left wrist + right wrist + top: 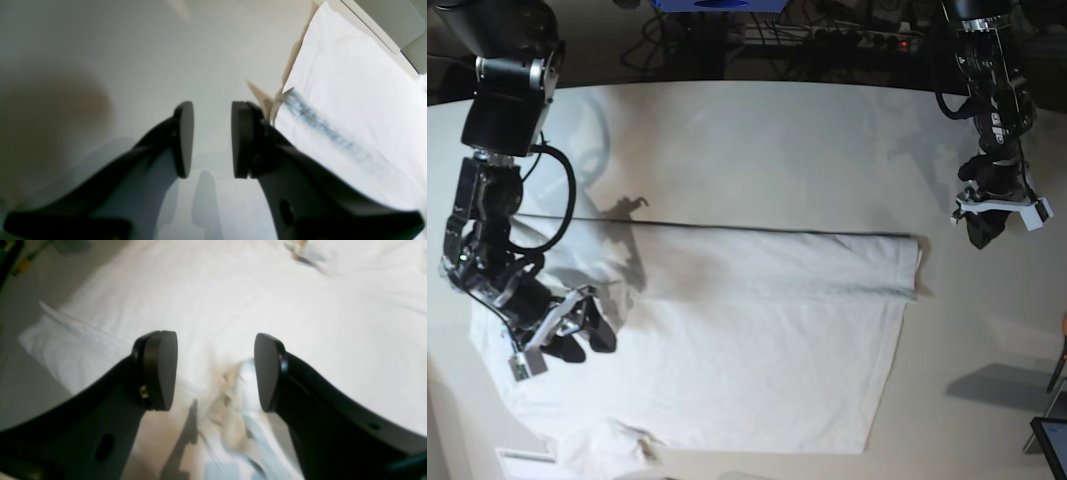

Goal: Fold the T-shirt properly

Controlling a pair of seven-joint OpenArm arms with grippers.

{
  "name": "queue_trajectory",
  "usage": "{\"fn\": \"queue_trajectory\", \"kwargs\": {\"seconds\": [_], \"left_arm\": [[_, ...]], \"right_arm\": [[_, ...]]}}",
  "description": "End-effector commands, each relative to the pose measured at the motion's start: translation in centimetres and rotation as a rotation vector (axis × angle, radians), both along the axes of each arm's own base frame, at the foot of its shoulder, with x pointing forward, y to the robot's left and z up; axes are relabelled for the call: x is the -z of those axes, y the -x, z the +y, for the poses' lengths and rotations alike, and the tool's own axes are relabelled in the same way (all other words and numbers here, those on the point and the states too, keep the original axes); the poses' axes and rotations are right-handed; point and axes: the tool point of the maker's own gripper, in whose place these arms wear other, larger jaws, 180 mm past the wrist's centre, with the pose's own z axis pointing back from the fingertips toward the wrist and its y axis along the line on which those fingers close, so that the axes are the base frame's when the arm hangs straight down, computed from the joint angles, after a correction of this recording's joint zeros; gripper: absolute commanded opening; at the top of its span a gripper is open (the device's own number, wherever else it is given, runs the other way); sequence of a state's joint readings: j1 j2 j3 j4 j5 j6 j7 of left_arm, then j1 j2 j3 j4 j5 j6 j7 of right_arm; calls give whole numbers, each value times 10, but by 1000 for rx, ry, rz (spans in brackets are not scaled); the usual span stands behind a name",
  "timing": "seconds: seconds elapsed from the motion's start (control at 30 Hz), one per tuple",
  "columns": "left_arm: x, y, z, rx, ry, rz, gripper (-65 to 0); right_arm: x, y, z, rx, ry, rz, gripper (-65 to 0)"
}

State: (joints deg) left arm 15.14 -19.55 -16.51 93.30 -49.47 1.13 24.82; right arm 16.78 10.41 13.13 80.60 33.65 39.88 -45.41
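Note:
The white T-shirt (747,330) lies spread on the table, its far part folded over along a straight edge (727,228). In the base view my right gripper (592,335) is open, well above the shirt's left part. The right wrist view shows its jaws (215,370) apart and empty above white cloth (233,290), with a crumpled fold (230,400) under them. My left gripper (985,232) hangs over bare table to the right of the shirt's folded end. The left wrist view shows it (211,140) open and empty, with the shirt (350,100) to its right.
The pale table (757,140) reaches back to a dark edge with cables and equipment (827,35) behind it. A dark object (1052,440) stands at the front right corner. The table's edge (373,26) shows in the left wrist view, beyond the shirt.

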Motion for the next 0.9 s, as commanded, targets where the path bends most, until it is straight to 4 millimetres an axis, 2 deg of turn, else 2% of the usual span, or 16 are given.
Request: {"fn": "queue_trajectory", "kwargs": {"seconds": [0.0,0.1,0.13,0.2,0.27,0.3,0.37,0.43,0.53,0.73,0.87], "left_arm": [[-19,-8,4,10,-32,-53,-460],[-19,-8,4,9,-32,-54,-460],[-19,-8,4,9,-32,-54,-460],[-19,-8,4,9,-31,-54,-460],[-18,-7,3,8,-29,-54,-460],[-17,-7,4,7,-29,-51,-460],[-17,-7,4,6,-28,-52,-460],[-17,-7,4,6,-28,-52,-460],[-18,-8,4,7,-29,-53,-460],[-19,-8,4,9,-31,-55,-460],[-20,-8,4,10,-33,-57,-460]], "right_arm": [[-20,-4,-11,34,3,-52,-299],[-6,15,-39,167,-2,28,-308],[0,21,-48,209,-9,56,-331],[13,31,-56,266,-32,108,-453],[29,46,-68,310,-40,176,-637],[37,51,-68,316,-47,206,-650],[46,58,-66,325,-64,244,-621],[51,63,-63,325,-70,258,-650],[54,64,-62,324,-71,266,-647],[83,70,-53,323,-117,353,-646],[91,63,-51,322,-144,382,-646]]}}
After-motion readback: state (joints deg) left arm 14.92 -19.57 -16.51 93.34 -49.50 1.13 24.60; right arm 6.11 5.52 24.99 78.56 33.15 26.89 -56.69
